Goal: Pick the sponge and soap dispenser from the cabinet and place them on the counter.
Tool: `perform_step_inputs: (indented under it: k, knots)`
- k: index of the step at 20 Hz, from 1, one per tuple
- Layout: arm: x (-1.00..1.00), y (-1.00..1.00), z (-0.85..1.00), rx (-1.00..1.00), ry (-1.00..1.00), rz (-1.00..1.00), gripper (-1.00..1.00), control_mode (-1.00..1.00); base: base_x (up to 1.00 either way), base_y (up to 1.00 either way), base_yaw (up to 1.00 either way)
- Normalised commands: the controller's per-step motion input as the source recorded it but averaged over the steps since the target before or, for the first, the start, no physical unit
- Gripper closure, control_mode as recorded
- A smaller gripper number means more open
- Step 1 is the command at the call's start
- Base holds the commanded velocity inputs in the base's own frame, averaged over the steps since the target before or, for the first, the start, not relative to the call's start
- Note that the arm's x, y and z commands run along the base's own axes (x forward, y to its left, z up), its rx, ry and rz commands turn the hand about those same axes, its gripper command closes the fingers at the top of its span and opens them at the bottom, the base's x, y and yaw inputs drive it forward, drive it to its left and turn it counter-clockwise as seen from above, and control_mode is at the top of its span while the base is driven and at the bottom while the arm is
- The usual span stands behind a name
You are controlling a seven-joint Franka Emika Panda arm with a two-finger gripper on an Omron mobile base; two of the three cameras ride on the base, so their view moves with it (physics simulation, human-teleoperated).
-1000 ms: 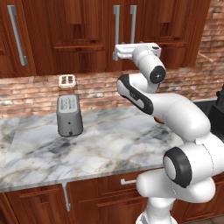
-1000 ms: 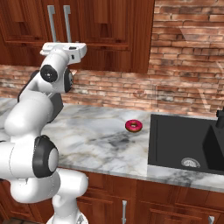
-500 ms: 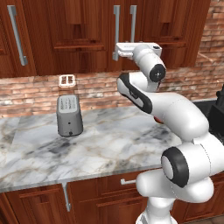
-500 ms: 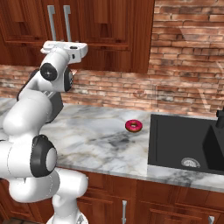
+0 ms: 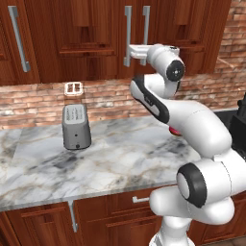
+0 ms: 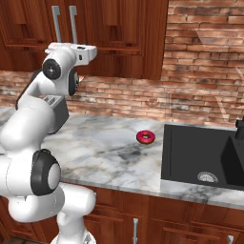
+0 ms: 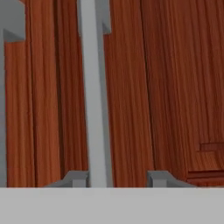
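The cabinet [image 5: 91, 33] is a dark reddish-brown wall cupboard whose panelled doors are closed, so the sponge and soap dispenser are hidden. My gripper [image 5: 128, 52] is pressed up to the lower part of a long grey bar handle [image 5: 128, 29]. In the hand view that handle [image 7: 96, 87] runs upright between my gripper's [image 7: 118, 179] tips. The left fingertip [image 7: 78, 178] is right against the bar. A gap remains between the bar and the right one, so the jaws are partly closed around the handle, not clamped. The marble counter [image 5: 120, 153] lies below.
A grey toaster [image 5: 76, 126] stands on the counter's left part below a wall socket [image 5: 73, 88]. A red doughnut [image 6: 145, 137] lies near the black sink [image 6: 200, 152] on the right. A second bar handle [image 5: 145, 29] hangs left of the one I am at.
The jaws have narrowed from wide open to close around the handle. The arm and hand have stayed almost in place at the cabinet door.
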Motion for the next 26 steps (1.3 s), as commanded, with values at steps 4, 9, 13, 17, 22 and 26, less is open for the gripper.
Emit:
perform_step_inputs:
  k: [4,9,13,17,22,26]
  knots:
    - [0.53,0.01,-0.16,0.0,0.21,0.0,1.0,-1.0,0.0,0.0,0.0]
    - [0.51,0.03,-0.18,0.0,0.22,0.0,1.0,-1.0,0.0,0.0,0.0]
    - [0.44,0.0,-0.19,0.0,0.17,0.01,1.0,-1.0,0.0,0.0,0.0]
    - [0.41,0.0,-0.2,0.0,0.12,0.01,1.0,-1.0,0.0,0.0,0.0]
    - [0.32,-0.01,-0.21,0.02,0.07,0.03,1.0,-1.0,0.0,0.0,0.0]
    - [0.18,-0.1,-0.2,0.02,0.02,0.04,1.0,-1.0,0.0,0.0,0.0]
